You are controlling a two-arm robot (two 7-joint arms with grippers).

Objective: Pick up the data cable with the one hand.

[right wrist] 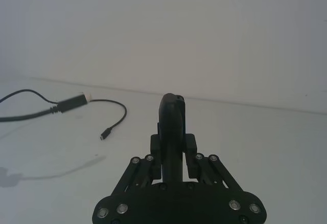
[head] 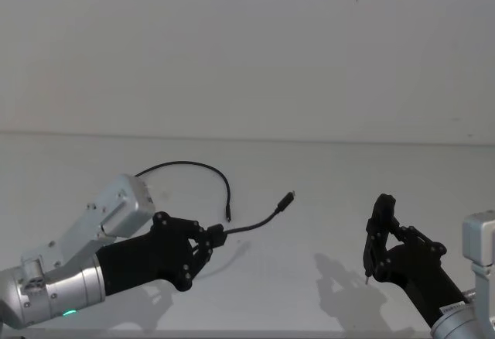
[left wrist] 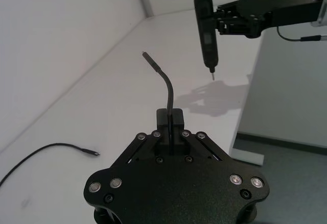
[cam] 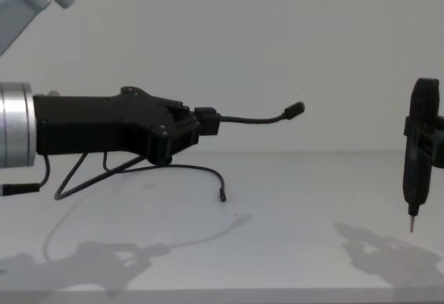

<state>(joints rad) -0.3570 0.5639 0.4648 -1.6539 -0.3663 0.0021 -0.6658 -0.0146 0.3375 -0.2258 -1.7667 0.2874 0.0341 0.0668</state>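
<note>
My left gripper is shut on the data cable, a thin black cord, a short way behind one plug. That plug sticks out forward, held well above the white table. In the left wrist view the cable rises from between the left gripper's fingers. The rest of the cord loops back under the arm, and its other plug hangs down at or near the tabletop. My right gripper is at the right, shut on a black pen-like tool with its metal tip pointing down.
The white table runs back to a plain white wall. Its front edge drops off beside the right arm. Shadows of both arms fall on the table's front.
</note>
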